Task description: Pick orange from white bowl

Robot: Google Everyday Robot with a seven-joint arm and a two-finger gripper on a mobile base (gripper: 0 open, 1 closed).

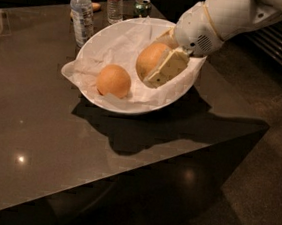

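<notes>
Two near-twin fruits are in front of you, and your fingers [168, 67] are clamped on one of them: the orange [150, 59], the duller, tan-toned one. One pale, flat finger lies across the orange's right front face, pointing down and to the left. The opposite finger is behind the fruit, and only a little of it shows at the top.

The orange is held over the right half of the white bowl [131, 108], inside its rim. You cannot tell whether its underside touches the crumpled paper [120, 42].

Left of the fingers and a little lower, apart from them, the brighter orange [113, 80] rests on the paper low in the bowl. The bowl's pointed lip lies farther left again, past that fruit. The white arm [216, 19] comes down to the fingers from the upper right.

The bowl stands on a dark glossy worktop [27, 138], near its right edge. Up and to the left of the fingers, behind the bowl, a water bottle [82, 15] with a white cap stands upright just beside the rim. A second bottle [114, 1] and a green can [142, 6] stand farther back. A clear container [0, 22] stands far to the left.
</notes>
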